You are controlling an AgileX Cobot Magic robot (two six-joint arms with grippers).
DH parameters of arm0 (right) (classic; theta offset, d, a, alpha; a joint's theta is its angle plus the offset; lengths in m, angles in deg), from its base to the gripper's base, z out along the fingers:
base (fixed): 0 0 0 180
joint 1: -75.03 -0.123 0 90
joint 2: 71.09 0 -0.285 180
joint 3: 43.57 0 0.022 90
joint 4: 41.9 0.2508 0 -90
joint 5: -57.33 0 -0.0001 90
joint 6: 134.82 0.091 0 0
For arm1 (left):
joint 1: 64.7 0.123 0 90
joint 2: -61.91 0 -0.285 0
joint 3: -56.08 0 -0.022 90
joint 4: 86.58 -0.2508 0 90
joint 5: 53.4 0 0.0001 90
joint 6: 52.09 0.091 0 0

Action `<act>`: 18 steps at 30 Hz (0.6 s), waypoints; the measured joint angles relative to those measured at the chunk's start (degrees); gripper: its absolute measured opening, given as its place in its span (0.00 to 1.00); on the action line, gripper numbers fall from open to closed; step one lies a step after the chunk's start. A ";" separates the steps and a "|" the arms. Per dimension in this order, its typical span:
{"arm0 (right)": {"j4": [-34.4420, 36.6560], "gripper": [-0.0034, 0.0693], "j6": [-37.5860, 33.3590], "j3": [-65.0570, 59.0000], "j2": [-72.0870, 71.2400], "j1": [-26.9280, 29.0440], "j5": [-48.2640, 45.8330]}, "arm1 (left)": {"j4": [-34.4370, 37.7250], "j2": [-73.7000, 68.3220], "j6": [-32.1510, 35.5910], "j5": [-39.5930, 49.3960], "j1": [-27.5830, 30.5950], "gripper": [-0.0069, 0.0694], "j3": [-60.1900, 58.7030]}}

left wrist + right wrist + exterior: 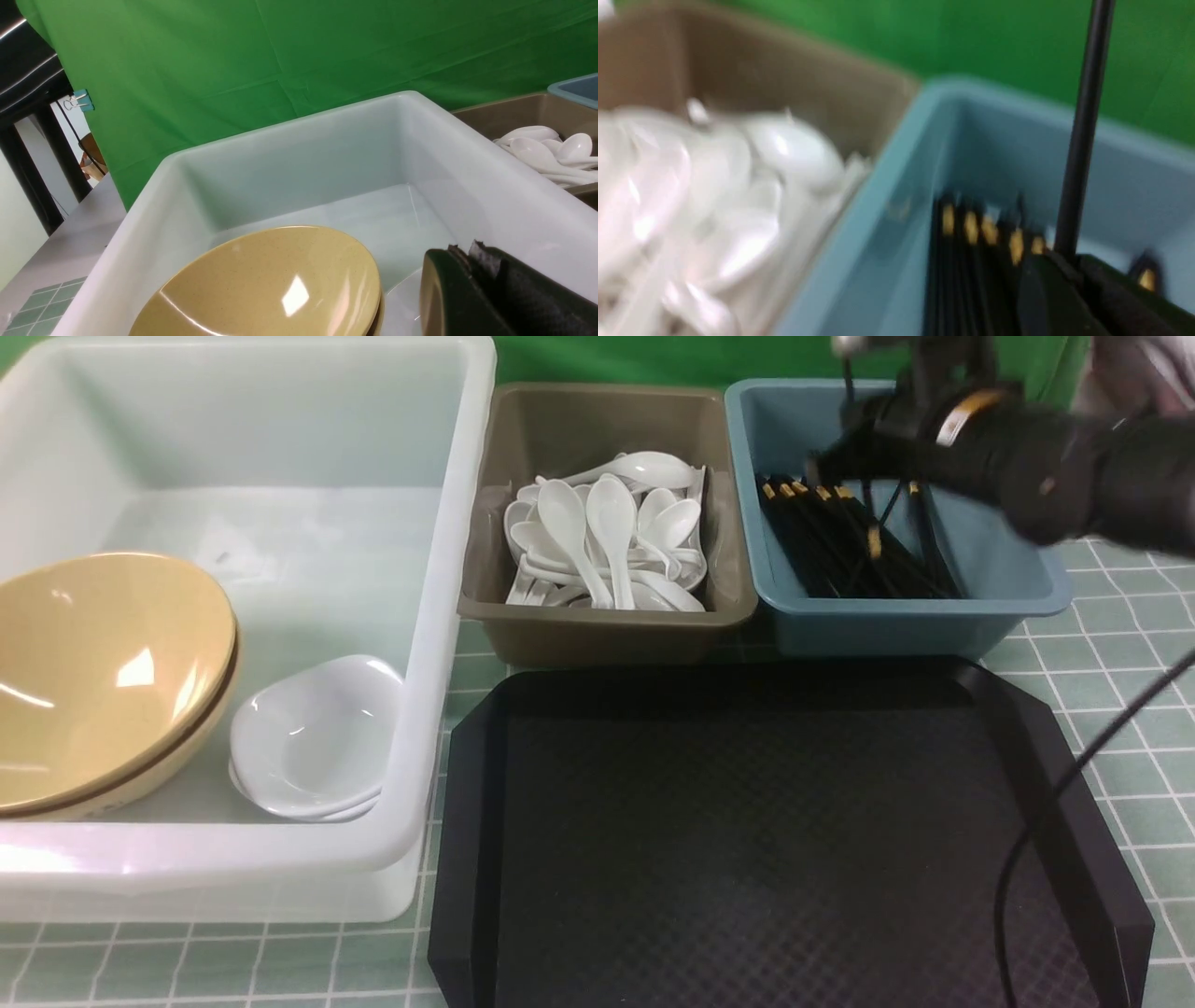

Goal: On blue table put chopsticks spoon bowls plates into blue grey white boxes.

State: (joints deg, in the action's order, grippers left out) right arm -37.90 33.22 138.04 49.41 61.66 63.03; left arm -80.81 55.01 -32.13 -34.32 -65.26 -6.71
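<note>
We find the widest room in the white box [439, 569]: its far half and the middle of its floor lie bare and open from above. Its near left is taken by the stacked, leaning bowls [103, 672], with the plates [313, 737] just beside them, close to the near right wall.

In the grey box [607, 635] a heap of spoons [607, 541] leaves bare only a strip along the far wall.

Over the blue box [887, 625] the right gripper [1064, 261] and its arm reach in from the right and bar the far part. The chopsticks [840, 551] cover the left of the floor, and the right lies bare.

The black tray [747, 821] is open throughout, except where a cable [1018, 840] crosses near its right edge.
</note>
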 joint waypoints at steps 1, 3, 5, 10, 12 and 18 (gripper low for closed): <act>0.00 0.18 0.13 0.00 1.12 0.15 -0.73 | 0.00 0.00 0.00 0.06 0.00 0.09 0.00; 0.00 0.23 0.48 0.00 2.41 0.28 -2.76 | 0.00 0.00 0.00 0.13 0.00 0.09 0.00; 0.00 0.30 0.95 -0.05 2.80 0.35 -4.91 | 0.00 0.00 0.00 0.25 0.00 0.09 0.00; 0.00 0.46 0.80 -0.09 0.59 0.35 -9.12 | 0.00 0.00 0.00 -0.10 0.00 0.09 0.00; 0.00 0.48 -0.89 -0.17 -3.61 0.35 -11.23 | -0.28 0.00 0.00 -1.07 0.00 0.09 0.00; 0.00 0.37 -6.46 -0.17 -22.33 0.35 -23.29 | -0.42 0.00 -0.06 -0.88 0.00 0.09 0.00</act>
State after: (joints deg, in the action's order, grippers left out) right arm -37.90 26.76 137.88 27.08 62.01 39.74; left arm -81.23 55.01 -32.19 -35.20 -65.26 -6.71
